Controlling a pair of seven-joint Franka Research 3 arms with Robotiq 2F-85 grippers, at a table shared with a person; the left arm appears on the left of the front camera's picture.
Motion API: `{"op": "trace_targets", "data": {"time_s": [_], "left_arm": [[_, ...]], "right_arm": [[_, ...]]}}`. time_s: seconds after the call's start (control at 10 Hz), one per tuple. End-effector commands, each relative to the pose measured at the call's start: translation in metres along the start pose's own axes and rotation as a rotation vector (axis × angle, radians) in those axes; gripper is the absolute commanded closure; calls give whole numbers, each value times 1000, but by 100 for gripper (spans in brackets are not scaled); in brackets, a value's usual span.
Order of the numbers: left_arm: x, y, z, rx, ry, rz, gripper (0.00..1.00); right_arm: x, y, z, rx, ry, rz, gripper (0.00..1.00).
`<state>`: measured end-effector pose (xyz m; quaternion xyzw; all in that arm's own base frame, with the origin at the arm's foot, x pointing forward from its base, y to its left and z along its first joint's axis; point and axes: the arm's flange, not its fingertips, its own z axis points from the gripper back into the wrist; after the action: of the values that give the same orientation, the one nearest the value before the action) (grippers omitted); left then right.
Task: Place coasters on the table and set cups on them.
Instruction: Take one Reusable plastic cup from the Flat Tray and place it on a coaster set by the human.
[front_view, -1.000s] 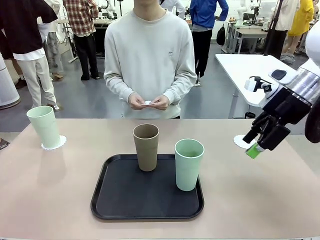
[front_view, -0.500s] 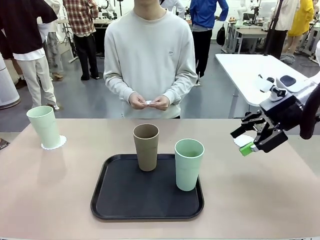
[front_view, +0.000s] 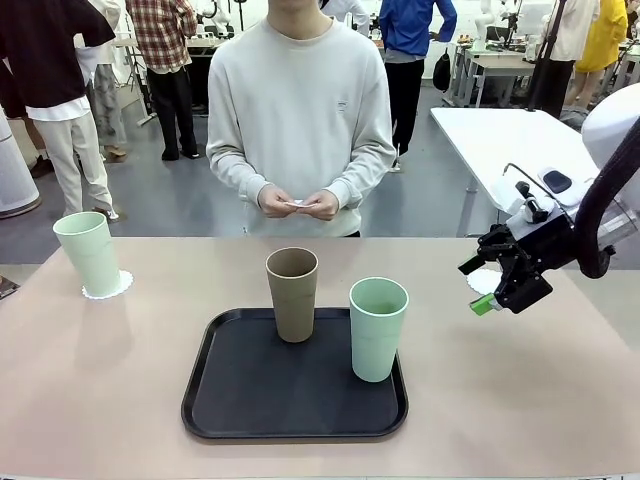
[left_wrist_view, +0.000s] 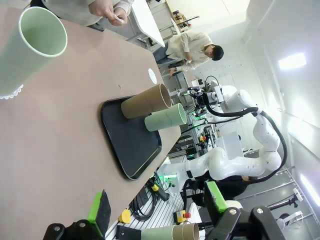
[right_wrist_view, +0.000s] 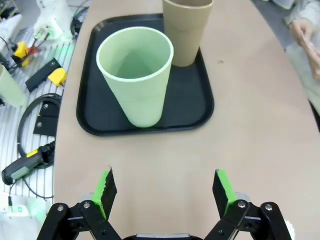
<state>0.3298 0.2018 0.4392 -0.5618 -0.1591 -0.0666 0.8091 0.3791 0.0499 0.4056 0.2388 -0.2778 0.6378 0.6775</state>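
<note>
Right gripper (front_view: 476, 287) hangs over the right side of the table (front_view: 560, 400) with its jaws spread wide and nothing between them. In its own wrist view the two green pads (right_wrist_view: 106, 186) stand far apart above bare tabletop. Just behind it in the front view lies a bare coaster (left_wrist_view: 152, 76), partly covered by the fingers, with no cup on it.

The thing it seems set to fetch is the mint cup (front_view: 378, 328), standing upright at the right front of the black tray (front_view: 240, 400). The brown cup (front_view: 292, 293) stands a little farther back and to the left, close but apart from it. From the right gripper that mint cup lies toward the middle of the table and a little nearer the robot. The wrist view has it straight ahead, slightly left of the line between the fingers, and the fingers point its way. Its long axis is vertical, so a sideways grasp round the wall would suit, the jaws passing either side while keeping clear of the brown cup.

The right arm is plainly the nearer one. The left gripper (left_wrist_view: 156, 212), also wide open and empty, looks across the table from the left side, close to a second mint cup (front_view: 88, 252) that already stands on its coaster (front_view: 110, 288). The person's hands (front_view: 298, 205) at the far edge hold something small and white, perhaps another coaster, though it is too small to be sure
</note>
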Motion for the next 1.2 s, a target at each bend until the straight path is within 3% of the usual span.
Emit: {"op": "trace_targets", "data": {"time_s": [0.0,0.3,0.4,0.5,0.8,1.1], "left_arm": [[1,-2,1,-5,-10,0,0],[1,-2,1,-5,-10,0,0],[1,-2,1,-5,-10,0,0],[1,-2,1,-5,-10,0,0],[1,-2,1,-5,-10,0,0],[1,-2,1,-5,-10,0,0]], "right_arm": [[3,8,5,50,-46,4,0],[3,5,1,34,-20,3,0],[3,5,1,49,-92,16,0],[-6,2,-1,-23,-135,30,0],[-39,3,-12,-35,-350,-38,0],[-69,13,-41,56,-523,-28,0]]}}
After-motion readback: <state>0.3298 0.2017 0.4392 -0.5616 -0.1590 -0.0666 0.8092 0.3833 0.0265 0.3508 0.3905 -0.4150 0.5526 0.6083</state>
